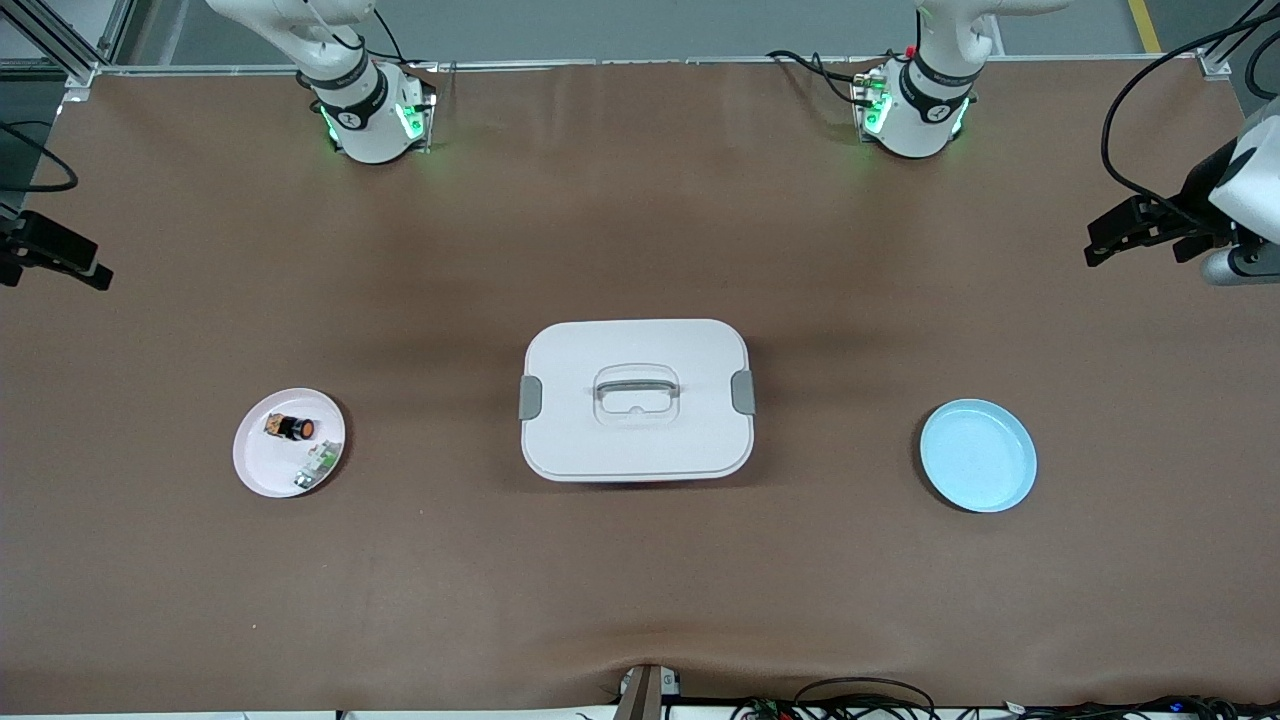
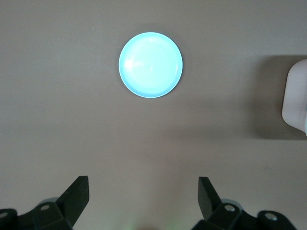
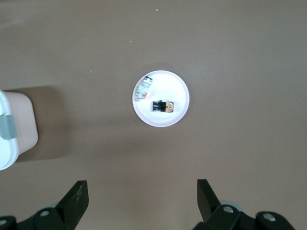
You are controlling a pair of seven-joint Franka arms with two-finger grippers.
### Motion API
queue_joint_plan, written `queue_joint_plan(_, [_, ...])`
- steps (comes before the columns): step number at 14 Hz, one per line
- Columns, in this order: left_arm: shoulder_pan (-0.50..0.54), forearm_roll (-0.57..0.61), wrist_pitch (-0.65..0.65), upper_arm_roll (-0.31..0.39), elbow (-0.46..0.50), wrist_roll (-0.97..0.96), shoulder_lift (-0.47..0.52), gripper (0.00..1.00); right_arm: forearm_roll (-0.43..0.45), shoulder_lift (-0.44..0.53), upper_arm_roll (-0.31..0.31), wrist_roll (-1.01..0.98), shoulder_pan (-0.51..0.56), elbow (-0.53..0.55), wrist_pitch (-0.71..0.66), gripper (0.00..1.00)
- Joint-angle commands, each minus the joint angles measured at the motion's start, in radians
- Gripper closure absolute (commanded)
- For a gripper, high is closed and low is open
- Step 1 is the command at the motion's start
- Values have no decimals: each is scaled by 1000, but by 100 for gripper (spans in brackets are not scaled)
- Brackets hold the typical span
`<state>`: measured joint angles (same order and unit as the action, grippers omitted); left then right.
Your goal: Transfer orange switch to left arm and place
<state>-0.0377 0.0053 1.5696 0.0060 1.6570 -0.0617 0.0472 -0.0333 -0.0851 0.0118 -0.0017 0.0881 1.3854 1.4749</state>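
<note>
switch: my orange switch (image 1: pixel 293 428), a stubby black cylinder, lies flat across the glossy pale pink plate (image 1: pixel 258 470) | grippers: my left gripper (image 2: pixel 144 194) and right gripper (image 3: pixel 142 194) both spread wide, empty | box (image 1: pixel 637 400): smooth, rounded, mid-table

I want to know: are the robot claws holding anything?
No. Left claw and right claw are both open, empty; the orange switch lies on its pink plate.

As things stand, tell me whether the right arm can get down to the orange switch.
Probably yes. The right gripper hangs open above the pink plate where the orange switch lies uncovered; the box sits off to the side.
</note>
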Motion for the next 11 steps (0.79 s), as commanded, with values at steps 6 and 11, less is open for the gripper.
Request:
queue_joint_plan(6, [7,-1,-20,0,-29,22,-10,0,238,-42,-15,3,-25,17,85,0])
queue_joint_plan(11, [7,1,-20,0,-29,22,-12,0,331,-94,-12,22,-61,14,105,0])
